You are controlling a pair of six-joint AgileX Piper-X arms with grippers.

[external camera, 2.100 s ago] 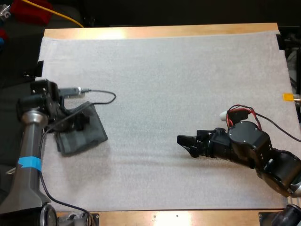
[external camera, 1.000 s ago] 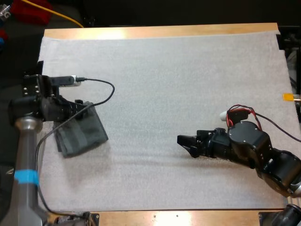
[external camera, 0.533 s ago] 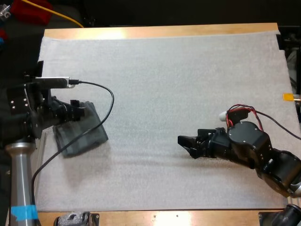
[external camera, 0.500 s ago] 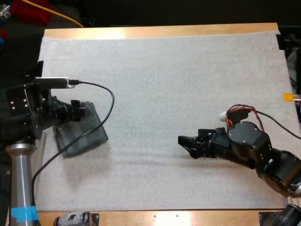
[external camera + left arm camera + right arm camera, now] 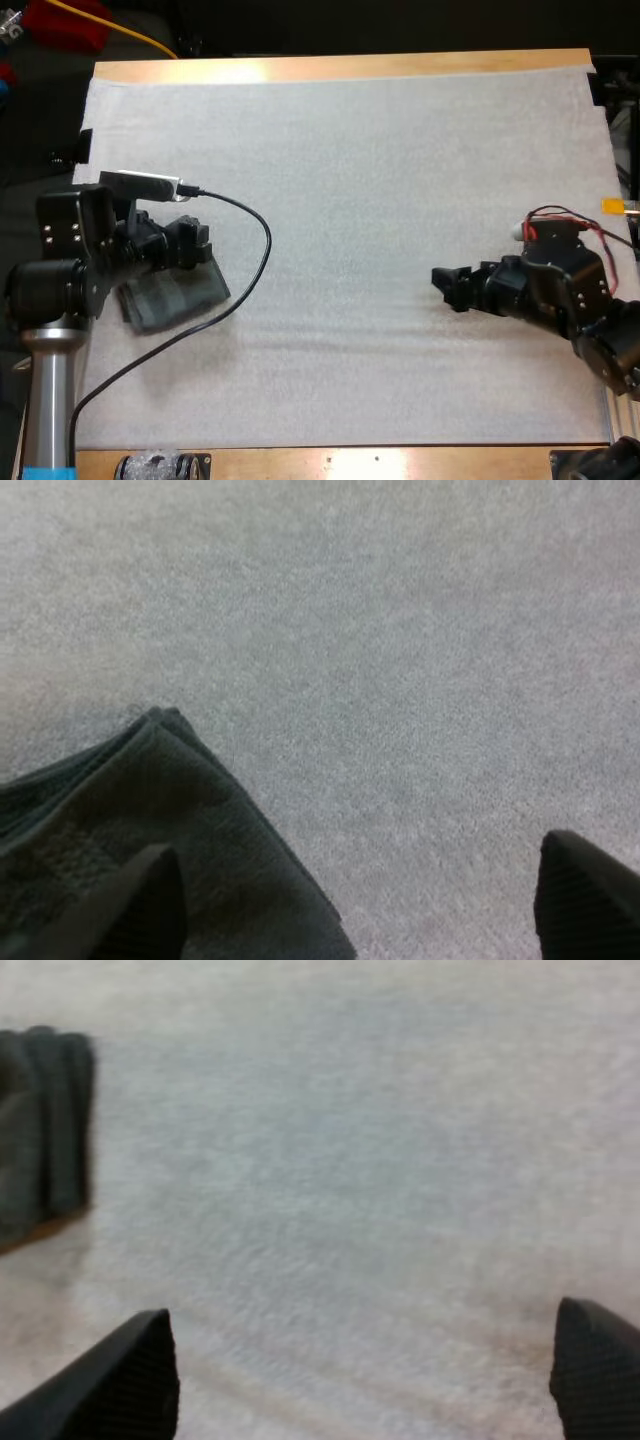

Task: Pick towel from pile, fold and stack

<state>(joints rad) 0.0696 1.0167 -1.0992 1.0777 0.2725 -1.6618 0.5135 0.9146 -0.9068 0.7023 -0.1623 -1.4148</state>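
While the dark grey-green folded cloth towel lies at the left of the white fine-grained mat, both arms are empty-handed.
Over the towel's far corner hangs the left black two-fingered gripper, fingers wide apart, holding nothing. The right black two-fingered gripper, well off at the right, is equally spread and bare. My call: rise straight up so no fingertip snags the top layer (it looks soft and draggy). The towel is a limp, nubby, layered rectangle with rounded folds.
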